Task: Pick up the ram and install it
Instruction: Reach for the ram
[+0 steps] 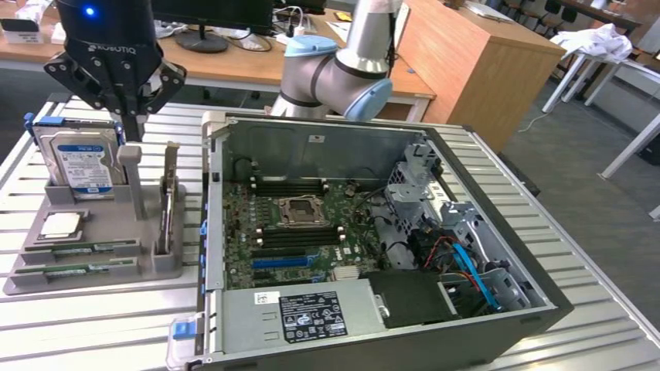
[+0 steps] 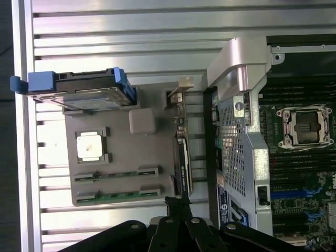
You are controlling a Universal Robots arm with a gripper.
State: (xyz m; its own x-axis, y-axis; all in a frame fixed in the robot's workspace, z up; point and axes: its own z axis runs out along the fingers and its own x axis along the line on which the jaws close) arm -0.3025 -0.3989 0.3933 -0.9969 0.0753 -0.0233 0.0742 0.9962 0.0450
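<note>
**Open wide before reaching for the ram**

The pincer hangs shut and empty above the tray. 2 ram sticks stand on edge in slots well below it, beside the upright card. Best to spread the jaws first, square them across 1 stick's flat sides, and keep clear of the card.

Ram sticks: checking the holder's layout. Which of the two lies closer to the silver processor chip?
The inner ram stick, beside the processor chip; the outer ram stick lies at the edge of the holder.
</note>
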